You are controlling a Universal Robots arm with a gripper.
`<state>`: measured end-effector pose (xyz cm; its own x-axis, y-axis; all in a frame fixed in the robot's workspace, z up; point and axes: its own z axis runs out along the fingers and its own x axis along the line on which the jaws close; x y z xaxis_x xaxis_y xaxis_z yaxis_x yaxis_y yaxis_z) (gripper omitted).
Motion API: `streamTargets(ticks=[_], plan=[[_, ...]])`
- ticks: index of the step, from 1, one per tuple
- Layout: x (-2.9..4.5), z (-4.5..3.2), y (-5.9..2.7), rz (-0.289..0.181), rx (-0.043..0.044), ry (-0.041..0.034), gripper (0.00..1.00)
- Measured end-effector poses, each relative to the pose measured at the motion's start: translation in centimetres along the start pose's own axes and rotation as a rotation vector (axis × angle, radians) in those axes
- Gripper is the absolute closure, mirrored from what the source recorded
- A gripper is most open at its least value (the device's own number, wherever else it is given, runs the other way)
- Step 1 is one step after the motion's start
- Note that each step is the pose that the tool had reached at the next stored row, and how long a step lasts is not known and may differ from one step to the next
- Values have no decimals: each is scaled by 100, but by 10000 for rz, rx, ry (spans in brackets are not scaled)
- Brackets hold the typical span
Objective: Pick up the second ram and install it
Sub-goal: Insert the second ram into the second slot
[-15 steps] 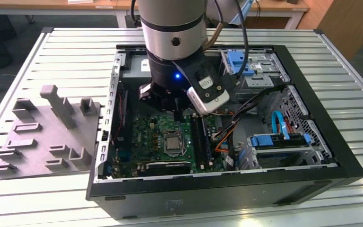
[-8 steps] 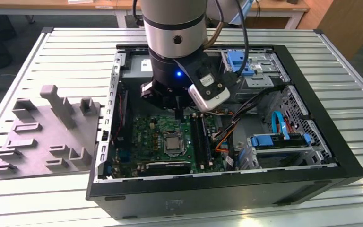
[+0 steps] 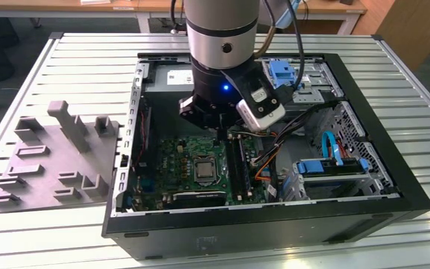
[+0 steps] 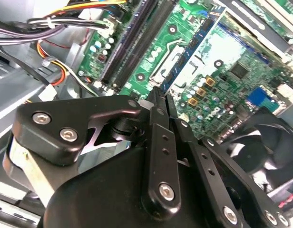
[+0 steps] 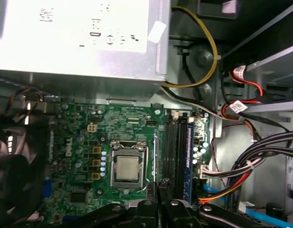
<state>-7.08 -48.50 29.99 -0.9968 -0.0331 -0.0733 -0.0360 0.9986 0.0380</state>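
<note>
Ram location, first wrist view?

Held on edge in the gripper. The fingers are closed flat against both its faces. It hangs over the board, between the socket and the black slots, running parallel to them. It is not seated in any slot. A blue strip lies along the far side of the slots; slot or stick, I cannot tell. The grey supply sits beyond the board. Cables bunch beside the slots.

Second wrist view?

Same grip. The gripper is pinched tight on the ram, with no gap visible between pads and stick. The stick runs away from the fingertips as a thin blue line above the board. The slots lie to one side of it, apart from it. The fan lies to the other side. Cables pass near the slots.

Exterior view?

The arm reaches down into the open case. The gripper hangs low over the board, at the end of the slots nearest the supply. A grey fixture stands on the table at the exterior view's left of the case, well apart from the gripper.
</note>
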Motion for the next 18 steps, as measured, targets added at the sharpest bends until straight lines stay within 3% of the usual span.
streamTargets(ticks=[9, 18], plan=[[-117, 42, 68, 40, 2, -2, 87], [-129, 61, 86, 43, -11, -3, 87]])
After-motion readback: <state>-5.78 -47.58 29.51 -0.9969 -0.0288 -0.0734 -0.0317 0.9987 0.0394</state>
